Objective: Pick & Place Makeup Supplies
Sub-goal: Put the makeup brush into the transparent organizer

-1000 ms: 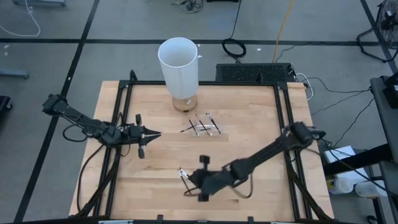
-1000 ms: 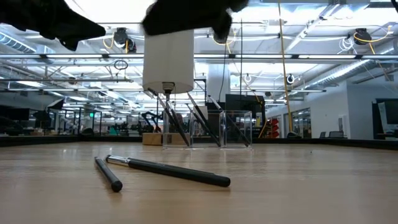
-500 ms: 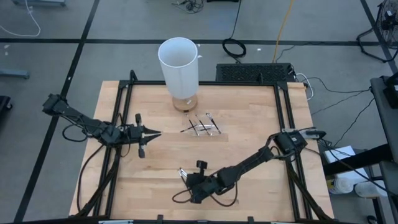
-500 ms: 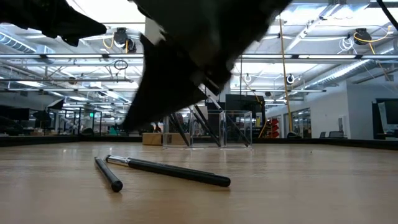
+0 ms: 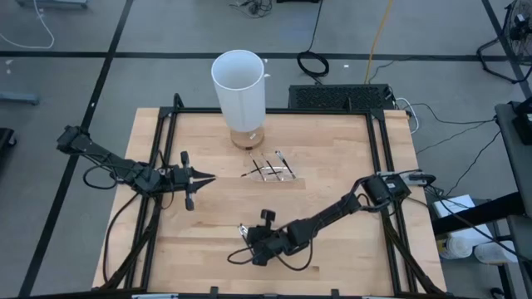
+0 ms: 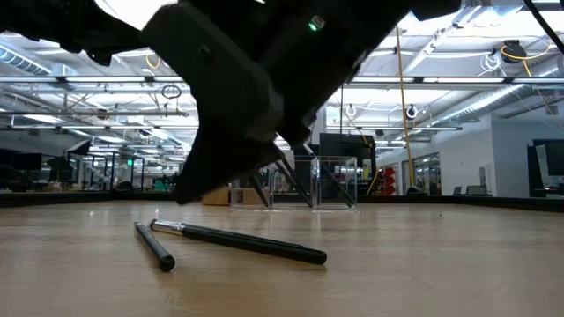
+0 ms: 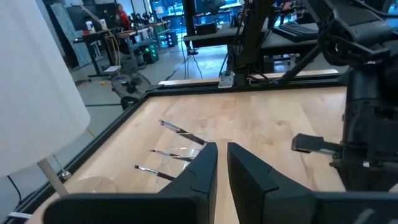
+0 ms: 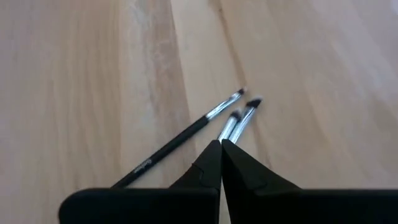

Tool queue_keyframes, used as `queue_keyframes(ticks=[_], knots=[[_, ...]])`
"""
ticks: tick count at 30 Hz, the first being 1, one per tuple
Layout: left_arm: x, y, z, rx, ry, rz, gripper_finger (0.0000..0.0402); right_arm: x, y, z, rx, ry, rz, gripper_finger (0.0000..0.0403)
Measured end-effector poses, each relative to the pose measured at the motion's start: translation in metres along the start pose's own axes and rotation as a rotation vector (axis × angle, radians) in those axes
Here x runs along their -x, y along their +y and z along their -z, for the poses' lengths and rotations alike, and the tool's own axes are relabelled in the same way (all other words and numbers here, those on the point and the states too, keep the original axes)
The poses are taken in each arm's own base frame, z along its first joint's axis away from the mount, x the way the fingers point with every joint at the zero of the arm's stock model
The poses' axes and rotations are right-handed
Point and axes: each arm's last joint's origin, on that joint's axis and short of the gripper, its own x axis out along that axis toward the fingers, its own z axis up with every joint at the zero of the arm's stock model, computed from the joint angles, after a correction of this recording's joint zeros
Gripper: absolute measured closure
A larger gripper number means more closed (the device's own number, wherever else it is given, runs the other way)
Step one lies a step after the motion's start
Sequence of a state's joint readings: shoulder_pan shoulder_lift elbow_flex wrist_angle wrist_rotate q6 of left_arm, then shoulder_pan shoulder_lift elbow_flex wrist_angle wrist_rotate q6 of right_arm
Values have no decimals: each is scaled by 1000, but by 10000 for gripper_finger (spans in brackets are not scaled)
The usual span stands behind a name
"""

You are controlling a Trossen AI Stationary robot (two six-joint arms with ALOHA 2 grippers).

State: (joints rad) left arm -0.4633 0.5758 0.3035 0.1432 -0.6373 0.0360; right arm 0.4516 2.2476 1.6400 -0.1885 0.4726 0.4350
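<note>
While my right arm stretches low across the near part of the worktop (image 5: 332, 166), my right claw (image 8: 221, 148) hangs just over the loose makeup brushes (image 8: 239, 118) lying there. Its two fingers are pressed together tip to tip with nothing between them. In the right wrist view the closed tips sit right at the metal collars of two brushes lying side by side, and a third brush (image 8: 180, 140) angles off next to them; whether the tips touch the brushes, I cannot tell. From the low view, two dark brushes (image 6: 233, 240) lie flat on the wood, meeting at one end, with my arm looming dark above them.

My left claw (image 5: 202, 179) waits over the left side of the worktop, pointing toward the middle. Its fingers (image 7: 202, 165) stand only a narrow slit apart and hold nothing.

More brushes (image 5: 270, 169) sit in the small clear tray (image 6: 308, 183) near the middle of the worktop, leaning at angles. Just behind the tray stands the tall white cylinder (image 5: 239, 87) on its round wooden base.
</note>
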Motion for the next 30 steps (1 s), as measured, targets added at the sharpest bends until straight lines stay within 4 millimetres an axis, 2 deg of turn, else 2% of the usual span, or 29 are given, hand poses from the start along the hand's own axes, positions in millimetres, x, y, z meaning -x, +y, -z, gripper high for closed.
queue_keyframes(ticks=[12,18,30], knots=[[0,0,0,39,0,1,355,0,0,-2,15,-15,-8,403],[0,0,0,41,1,2,355,-5,-5,12,8,14,5,403],[0,0,0,40,1,4,355,-9,-8,21,-24,11,2,403]])
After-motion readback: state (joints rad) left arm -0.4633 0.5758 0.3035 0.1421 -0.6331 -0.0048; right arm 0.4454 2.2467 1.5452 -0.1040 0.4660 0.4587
